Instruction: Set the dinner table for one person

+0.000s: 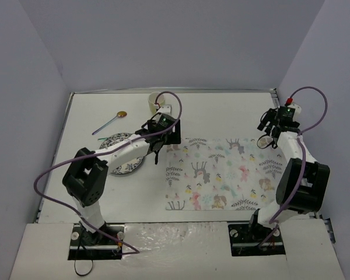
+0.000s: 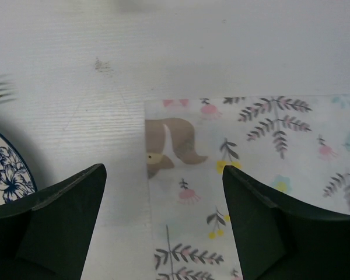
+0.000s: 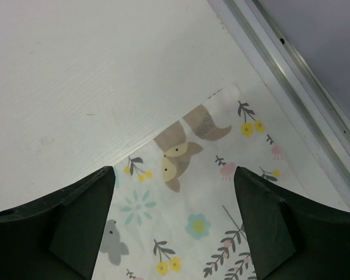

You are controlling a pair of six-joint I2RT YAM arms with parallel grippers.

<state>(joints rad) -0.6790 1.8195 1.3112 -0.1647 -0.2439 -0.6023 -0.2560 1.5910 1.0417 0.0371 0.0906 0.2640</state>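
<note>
The dinner table [image 1: 114, 195] is a wide white top. A white cloth mat [image 1: 221, 172] printed with pastel animals and leaves lies flat on its right half. My left gripper [image 1: 161, 149] hangs open over the mat's far left corner, with nothing between its dark fingers [image 2: 64, 216]; the mat edge [image 2: 147, 175] runs between them. My right gripper [image 1: 267, 139] is open and empty above the mat's far right corner [image 3: 221, 96]. A blue-flowered plate [image 1: 123, 166] lies left of the mat, partly hidden under my left arm.
A spoon [image 1: 109, 123] with a gold bowl lies at the far left. A pale cup [image 1: 154, 102] stands near the back edge. Something green [image 1: 107, 139] pokes out at the plate's far side. A metal edge strip [image 3: 291, 76] runs close beside the mat's right corner.
</note>
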